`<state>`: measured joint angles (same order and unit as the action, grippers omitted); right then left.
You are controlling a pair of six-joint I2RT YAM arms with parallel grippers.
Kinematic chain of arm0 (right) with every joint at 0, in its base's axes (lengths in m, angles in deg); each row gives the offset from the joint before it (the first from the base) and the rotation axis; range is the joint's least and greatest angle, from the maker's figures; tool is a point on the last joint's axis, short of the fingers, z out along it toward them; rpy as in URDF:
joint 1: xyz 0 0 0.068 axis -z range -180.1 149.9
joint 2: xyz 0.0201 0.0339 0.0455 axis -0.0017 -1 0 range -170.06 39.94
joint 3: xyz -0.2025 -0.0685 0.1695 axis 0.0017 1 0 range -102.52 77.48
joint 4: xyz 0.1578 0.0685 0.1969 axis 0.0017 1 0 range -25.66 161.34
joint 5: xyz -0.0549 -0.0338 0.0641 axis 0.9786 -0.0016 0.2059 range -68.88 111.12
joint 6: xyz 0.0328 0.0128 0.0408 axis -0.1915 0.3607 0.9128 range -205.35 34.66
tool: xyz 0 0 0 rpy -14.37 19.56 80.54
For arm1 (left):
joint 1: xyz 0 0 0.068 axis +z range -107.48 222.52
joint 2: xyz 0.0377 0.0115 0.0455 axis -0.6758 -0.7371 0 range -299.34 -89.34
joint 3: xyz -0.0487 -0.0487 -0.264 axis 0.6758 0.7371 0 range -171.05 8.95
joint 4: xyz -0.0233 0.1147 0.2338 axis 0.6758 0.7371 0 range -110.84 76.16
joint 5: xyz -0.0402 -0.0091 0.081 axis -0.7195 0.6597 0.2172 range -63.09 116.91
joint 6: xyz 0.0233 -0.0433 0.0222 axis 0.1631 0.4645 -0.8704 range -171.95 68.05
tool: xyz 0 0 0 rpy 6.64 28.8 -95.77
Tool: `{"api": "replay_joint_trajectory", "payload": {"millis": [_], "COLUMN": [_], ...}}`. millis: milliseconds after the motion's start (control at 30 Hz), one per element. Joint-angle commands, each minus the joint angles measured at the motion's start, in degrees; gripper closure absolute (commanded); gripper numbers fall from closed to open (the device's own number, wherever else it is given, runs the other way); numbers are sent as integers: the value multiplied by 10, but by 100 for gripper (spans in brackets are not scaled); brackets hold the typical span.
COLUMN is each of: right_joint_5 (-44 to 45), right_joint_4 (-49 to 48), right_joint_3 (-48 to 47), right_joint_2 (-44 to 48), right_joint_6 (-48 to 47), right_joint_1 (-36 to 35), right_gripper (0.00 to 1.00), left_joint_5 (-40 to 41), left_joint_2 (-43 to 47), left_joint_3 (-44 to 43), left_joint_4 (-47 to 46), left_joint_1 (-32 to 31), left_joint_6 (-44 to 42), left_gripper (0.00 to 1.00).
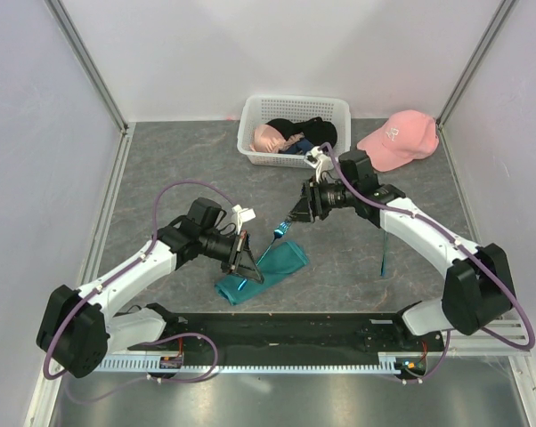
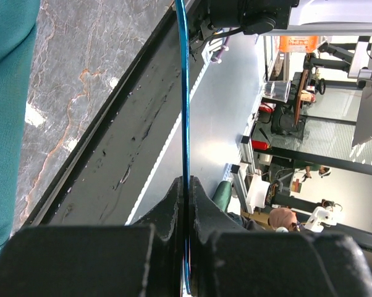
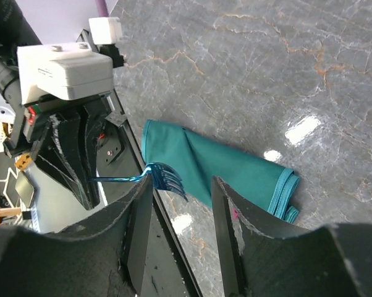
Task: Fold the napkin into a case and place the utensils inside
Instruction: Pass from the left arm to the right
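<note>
The napkin point(image 1: 263, 269) lies on the table as a narrow folded teal strip, the case. It also shows in the right wrist view point(image 3: 229, 167) and at the left edge of the left wrist view point(image 2: 7, 124). My left gripper point(image 1: 244, 260) is shut on the handle of the blue fork point(image 1: 276, 234) and holds it above the strip, tines pointing right. The handle runs edge-on between the shut fingers point(image 2: 187, 185). My right gripper point(image 1: 292, 217) is open, and the fork's tines point(image 3: 169, 180) sit between its fingers, close to the left one. A thin stick-like utensil point(image 1: 385, 253) lies on the table to the right.
A white lattice basket point(image 1: 253, 116) with pink and black garments stands at the back. A pink cap point(image 1: 400, 138) lies right of it. The black base rail point(image 1: 295, 334) runs along the near edge, just below the strip.
</note>
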<state>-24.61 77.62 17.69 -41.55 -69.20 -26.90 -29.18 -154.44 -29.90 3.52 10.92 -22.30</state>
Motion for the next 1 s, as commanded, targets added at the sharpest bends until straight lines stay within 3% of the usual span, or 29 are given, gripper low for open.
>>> {"api": "replay_joint_trajectory", "payload": {"millis": [0,233,333,433,500,533,600,633,733,800,933,967], "right_joint_5": [-28,-51,-59,-75,-66,-37,5,35,77,96,133,151], "right_joint_4": [-26,-43,-54,-76,-97,-97,-78,-72,-58,-37,-14,-11], "right_joint_3": [6,13,14,16,23,26,33,35,55,60,49,43], "right_joint_2": [-16,-31,-37,-43,-45,-38,-30,-23,-10,-10,-25,-29], "right_joint_6": [-15,-12,-8,6,20,22,16,13,6,-2,-26,-30], "right_joint_1": [0,-4,-9,-13,-15,-14,-10,4,41,52,53,53], "right_gripper": [51,60,68,98,100,100,100,100,100,100,100,100], "left_joint_5": [-25,-33,-36,-31,-7,37,104,186,317,358,373,374], "left_joint_2": [2,2,1,1,2,4,22,33,89,116,86,76], "left_joint_3": [-22,-22,-21,-19,-20,-20,-18,-18,2,24,44,49], "left_joint_4": [-7,-12,-12,-14,-9,-6,19,33,48,49,48,49], "left_joint_1": [1,0,0,0,2,5,18,22,43,48,49,49], "left_joint_6": [-9,-7,-7,-8,2,9,40,51,112,155,172,171], "left_gripper": [98,98,98,98,91,74,62,58,57,61,93,94]}}
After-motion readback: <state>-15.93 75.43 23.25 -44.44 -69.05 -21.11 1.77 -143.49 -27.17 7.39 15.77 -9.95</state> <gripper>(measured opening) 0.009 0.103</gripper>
